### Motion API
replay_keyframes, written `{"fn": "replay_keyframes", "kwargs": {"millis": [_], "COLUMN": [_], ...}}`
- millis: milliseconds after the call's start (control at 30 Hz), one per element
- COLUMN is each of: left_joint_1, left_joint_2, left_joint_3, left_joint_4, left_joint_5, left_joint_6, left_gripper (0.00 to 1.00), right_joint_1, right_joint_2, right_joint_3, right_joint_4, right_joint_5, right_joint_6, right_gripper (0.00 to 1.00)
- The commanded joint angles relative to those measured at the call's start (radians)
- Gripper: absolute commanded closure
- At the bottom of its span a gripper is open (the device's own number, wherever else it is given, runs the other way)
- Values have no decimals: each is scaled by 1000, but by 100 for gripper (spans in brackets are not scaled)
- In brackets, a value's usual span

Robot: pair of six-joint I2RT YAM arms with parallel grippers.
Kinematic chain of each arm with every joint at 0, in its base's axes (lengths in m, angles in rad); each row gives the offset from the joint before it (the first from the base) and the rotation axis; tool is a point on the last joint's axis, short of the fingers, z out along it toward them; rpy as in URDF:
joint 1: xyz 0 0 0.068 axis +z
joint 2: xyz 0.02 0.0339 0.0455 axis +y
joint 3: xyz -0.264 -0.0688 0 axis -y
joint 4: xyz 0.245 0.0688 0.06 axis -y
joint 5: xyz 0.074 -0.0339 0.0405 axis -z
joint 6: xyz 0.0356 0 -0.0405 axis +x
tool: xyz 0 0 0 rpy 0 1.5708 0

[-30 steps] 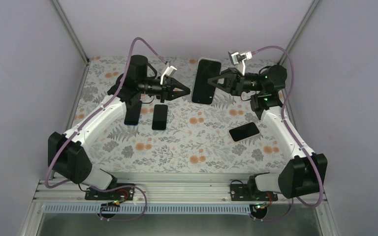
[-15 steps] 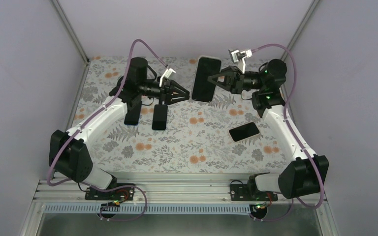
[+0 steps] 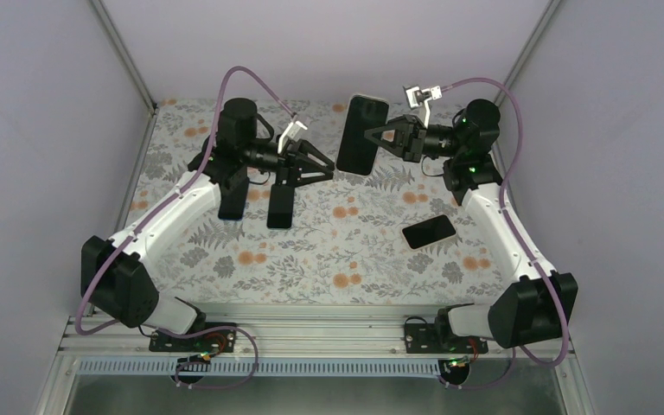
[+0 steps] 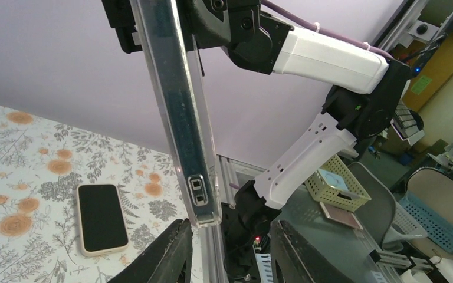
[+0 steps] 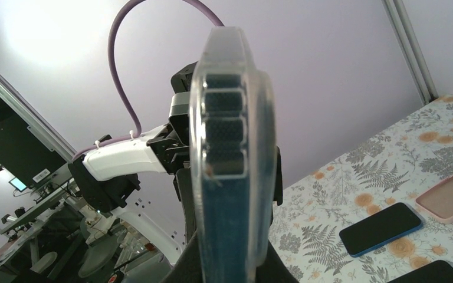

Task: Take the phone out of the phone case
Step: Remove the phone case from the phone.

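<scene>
1. The right gripper [image 3: 373, 136] is clamped on the phone [image 3: 362, 135]. The phone sits inside its clear case [image 4: 180, 118] and is held in the air above the far part of the table [image 3: 354, 259].
2. The left gripper [image 3: 332, 168] has its fingers apart, just beside the lower left edge of the case. I cannot tell if it touches.
3. A black phone [image 3: 429, 232] lies flat near the right arm, and a dark phone [image 3: 281, 206] lies below the left gripper.

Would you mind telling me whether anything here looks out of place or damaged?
Nothing looks damaged. The cased phone is held aloft on edge by the right tool, and one loose phone lies diagonally on the cloth.
</scene>
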Motion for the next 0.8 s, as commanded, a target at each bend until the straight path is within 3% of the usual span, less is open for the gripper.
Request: {"fn": "replay_keyframes", "kwargs": {"millis": [0,167,767], "left_joint_1": [-5,-4,12], "left_joint_2": [6,11,38], "left_joint_3": [36,16,22], "left_joint_4": [7,57,7], "left_joint_5": [-3,-16,-147], "left_joint_6": [1,-60,-63], "left_gripper": [67,71,83], "right_joint_1": [-4,-1,7], "right_joint_2": [-12,-14,-24], "right_joint_3": [16,12,-2], "right_joint_4": [49,62,100], "right_joint_5": [8,4,-19], "right_joint_6": [-1,7,30], "right_gripper": [96,96,96]}}
